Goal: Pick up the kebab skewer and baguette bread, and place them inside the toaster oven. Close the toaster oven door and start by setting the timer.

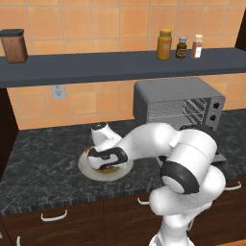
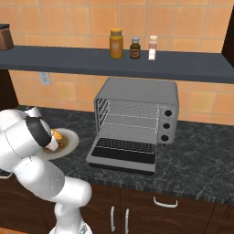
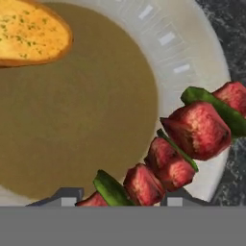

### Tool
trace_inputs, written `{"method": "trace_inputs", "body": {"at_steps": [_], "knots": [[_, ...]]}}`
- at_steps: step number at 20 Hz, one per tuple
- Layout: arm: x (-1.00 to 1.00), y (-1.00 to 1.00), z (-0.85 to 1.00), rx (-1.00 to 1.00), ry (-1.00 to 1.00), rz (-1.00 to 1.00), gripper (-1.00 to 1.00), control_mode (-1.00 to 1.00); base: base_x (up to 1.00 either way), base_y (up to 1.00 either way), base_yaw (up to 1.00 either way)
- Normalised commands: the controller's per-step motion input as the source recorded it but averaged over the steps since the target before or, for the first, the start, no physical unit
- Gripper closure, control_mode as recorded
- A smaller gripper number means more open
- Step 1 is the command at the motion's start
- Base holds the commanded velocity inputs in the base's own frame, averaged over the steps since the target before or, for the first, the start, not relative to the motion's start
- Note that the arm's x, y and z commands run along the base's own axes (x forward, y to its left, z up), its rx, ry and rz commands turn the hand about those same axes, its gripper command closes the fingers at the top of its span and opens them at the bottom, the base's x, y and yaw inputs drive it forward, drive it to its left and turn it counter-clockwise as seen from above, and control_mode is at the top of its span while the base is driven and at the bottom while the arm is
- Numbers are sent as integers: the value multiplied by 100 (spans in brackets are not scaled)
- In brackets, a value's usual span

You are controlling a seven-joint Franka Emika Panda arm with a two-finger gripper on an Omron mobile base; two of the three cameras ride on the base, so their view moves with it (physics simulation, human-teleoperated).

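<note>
Two foods share the plate (image 3: 192, 57) so I can take them in turn: the baguette bread (image 3: 29, 33) at one side, the kebab skewer (image 3: 178, 153) near the rim. My gripper (image 3: 122, 199) straddles the skewer's lower end, jaws partly apart; I can't tell whether they pinch yet. The toaster oven (image 2: 137, 116) stands open alongside.

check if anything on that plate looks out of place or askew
The red-brown meat skewer with green pieces lies skewed across the round white plate's rim, its far end poking out over the dark counter. The golden bread loaf sits wholly on the plate.
</note>
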Motion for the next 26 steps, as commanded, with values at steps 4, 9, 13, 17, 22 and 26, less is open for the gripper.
{"method": "trace_inputs", "body": {"at_steps": [4,9,13,17,22,26], "knots": [[-100,-100,95,7,-10,6,100,-100,0,0,0],[-72,-100,81,2,-11,14,100,-100,0,0,0],[-6,-100,42,0,-6,22,100,-100,0,0,0],[2,-100,47,0,0,29,100,-100,0,0,0],[67,-96,21,0,0,17,100,-100,0,0,0],[88,-59,46,0,0,2,100,-100,0,0,0]]}}
